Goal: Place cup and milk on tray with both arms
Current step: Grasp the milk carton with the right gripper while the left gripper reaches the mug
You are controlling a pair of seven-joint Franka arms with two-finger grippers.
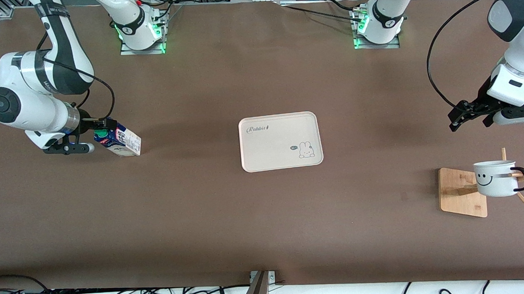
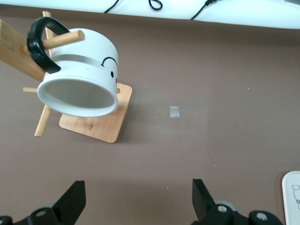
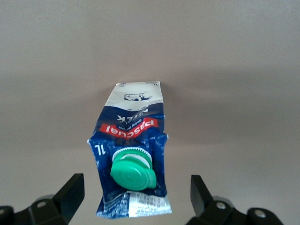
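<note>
Your right gripper [image 1: 103, 128] sits low at the top of the milk [image 1: 121, 142], its fingers [image 3: 70, 194] spread wide to either side of the carton's green cap [image 3: 133, 171] and touching nothing. The milk stands on the table [image 1: 203, 220], well apart from the tray [image 1: 280, 141], toward the right arm's end of the table.

Your left gripper [image 1: 468, 113] hangs in the air toward the left arm's end, well apart from the tray. Its fingers [image 2: 71, 201] stand wide apart and empty, over bare table beside the wooden rack [image 1: 463, 192].

The cup [image 1: 495, 178] hangs on that rack by its black handle [image 2: 38, 47], hooked over a wooden peg [image 2: 63, 39], tipped on its side with the smiley face toward the tray. The rack lies nearer to the front camera than the tray does, at the left arm's end.

The tray lies flat at the table's middle, nothing on it, its rabbit drawing [image 1: 306, 150] in the corner nearest the rack.
</note>
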